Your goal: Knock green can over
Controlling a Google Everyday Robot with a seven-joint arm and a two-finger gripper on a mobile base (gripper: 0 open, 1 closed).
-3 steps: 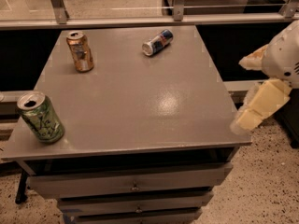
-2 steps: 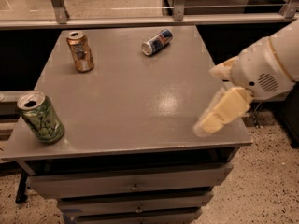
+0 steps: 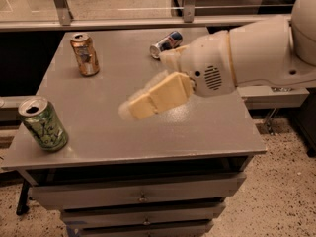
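Green can (image 3: 43,124): stood upright at front-left corner of table (image 3: 207,127). Gripper (image 3: 134,107): held above table middle, well apart from can; fully open.

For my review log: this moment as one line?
gripper: open, over table middle | green can: upright, front-left corner, not contacted | task: not done

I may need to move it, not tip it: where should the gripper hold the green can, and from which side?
Probably across the mid-body of the green can, coming level from the view's right: it stands upright at the table's front-left corner, its round side wall is free, and the open gripper hangs over mid-table on that side.
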